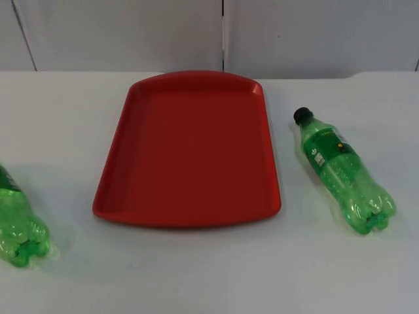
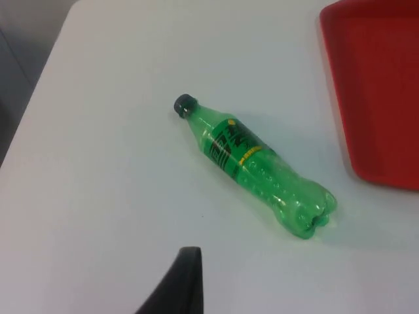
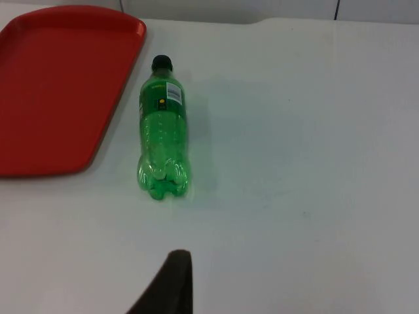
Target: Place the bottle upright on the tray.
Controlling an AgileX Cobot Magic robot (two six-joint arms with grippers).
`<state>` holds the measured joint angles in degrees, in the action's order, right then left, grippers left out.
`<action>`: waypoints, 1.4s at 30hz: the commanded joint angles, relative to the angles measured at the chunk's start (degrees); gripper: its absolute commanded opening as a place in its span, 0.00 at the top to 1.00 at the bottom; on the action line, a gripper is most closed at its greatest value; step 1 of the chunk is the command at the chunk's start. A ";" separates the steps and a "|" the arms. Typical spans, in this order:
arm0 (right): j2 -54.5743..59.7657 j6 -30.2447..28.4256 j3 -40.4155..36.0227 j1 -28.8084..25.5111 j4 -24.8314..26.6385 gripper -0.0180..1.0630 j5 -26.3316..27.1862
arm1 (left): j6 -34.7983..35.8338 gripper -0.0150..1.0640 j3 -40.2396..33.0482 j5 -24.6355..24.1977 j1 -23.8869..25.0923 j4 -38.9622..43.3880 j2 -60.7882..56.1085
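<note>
In the top view, you had a red tray (image 1: 190, 154) of smooth moulded plastic lying flat on the white tabletop (image 1: 209, 275), a rounded rectangle with a raised rim, nothing on it. To its right lay a green bottle (image 1: 342, 171) on its side, translucent ribbed plastic with a lobed base toward the camera, a dark cap pointing toward the grey partition wall (image 1: 131, 33), and a printed label around its upper body. It lay apart from the tray. At the left edge a second green bottle (image 1: 19, 226) also lay on its side, cut off so that its neck and cap were out of frame. In the left wrist view, you saw that second bottle (image 2: 258, 167) whole: dark cap, black and yellow label, bumpy lower body, lobed base, with the tray's corner (image 2: 376, 91) beside it but not touching. One black fingertip of the left end effector (image 2: 180, 284) stood over bare tabletop; you could not tell from it whether that end effector was open or closed. In the right wrist view, the first bottle (image 3: 162, 131) lay just beside the tray's edge (image 3: 65, 88), its white label patch facing up. The right end effector (image 3: 170, 284) showed a single black fingertip too, its state impossible to judge.
</note>
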<state>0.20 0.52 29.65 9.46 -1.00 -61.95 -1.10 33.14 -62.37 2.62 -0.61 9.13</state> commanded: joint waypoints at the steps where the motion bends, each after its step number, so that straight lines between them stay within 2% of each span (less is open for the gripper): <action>1: -0.20 0.03 -0.11 -0.06 0.10 0.01 0.23 | 0.07 0.01 0.67 0.12 0.14 -0.33 1.93; 24: -0.20 0.03 -0.11 -0.06 0.10 0.01 0.23 | 0.07 0.01 1.46 5.71 0.14 -4.59 12.92; 29: -0.20 0.03 -0.11 -0.06 0.10 0.01 0.23 | 0.07 0.01 4.95 7.82 0.14 -5.15 20.37; 42: -0.20 0.03 -0.11 -0.06 0.10 0.01 0.23 | 0.07 0.01 19.03 7.66 0.14 -5.15 42.74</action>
<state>0.20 0.52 29.65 9.46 -1.00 -61.95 -1.10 49.92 -55.09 2.62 -5.09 49.12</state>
